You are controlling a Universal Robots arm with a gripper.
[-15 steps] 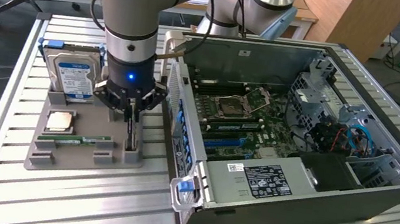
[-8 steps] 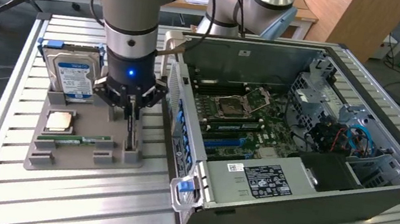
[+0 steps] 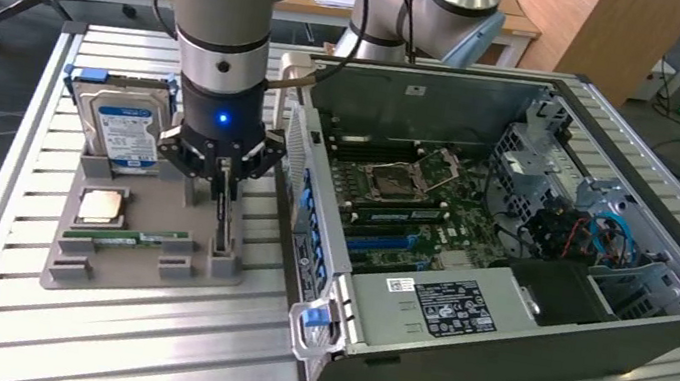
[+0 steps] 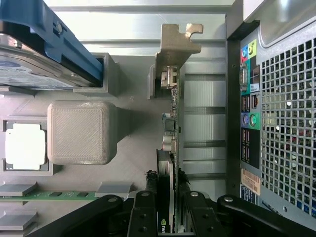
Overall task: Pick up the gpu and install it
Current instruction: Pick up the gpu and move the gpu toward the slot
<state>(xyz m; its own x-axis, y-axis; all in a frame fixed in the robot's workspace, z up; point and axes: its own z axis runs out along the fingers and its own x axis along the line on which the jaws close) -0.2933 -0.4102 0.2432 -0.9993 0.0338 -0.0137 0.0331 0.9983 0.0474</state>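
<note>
Grey moulded plastic tray (image 3: 126,270) (image 4: 133,148) lies on the ribbed aluminium table (image 3: 89,335), just beside the open black tower computer case (image 3: 497,315) (image 4: 286,123). Standing on its long edge in a slot at the case side of that tray is the gpu (image 3: 220,225) (image 4: 170,131), a thin dark green-black circuit card. Its long silver metal end bracket (image 4: 175,49) points away from the wrist camera.

The black two-fingered gripper (image 3: 222,195) (image 4: 169,217) on the arm reaches straight down over the card. In the wrist view its fingers (image 4: 143,215) stand one on each side of the board's near end. They look pressed together on the gpu, though the contact on the case side is hard to make out. The card's lower edge sits in the tray's slot.

Sharing the tray are three other parts. A silver hard drive with a blue label (image 3: 122,133) (image 4: 44,54) stands upright in a blue carrier at the far end, on the exterior view's left of the arm. A square processor chip with a pale metal lid (image 3: 104,206) (image 4: 24,145) lies flat in its recess. A narrow green RAM stick (image 3: 130,239) (image 4: 49,195) lies along the near part of the tray.

Inside the case, the green motherboard (image 3: 418,212) lies exposed, with blue slots at its near side.
</note>
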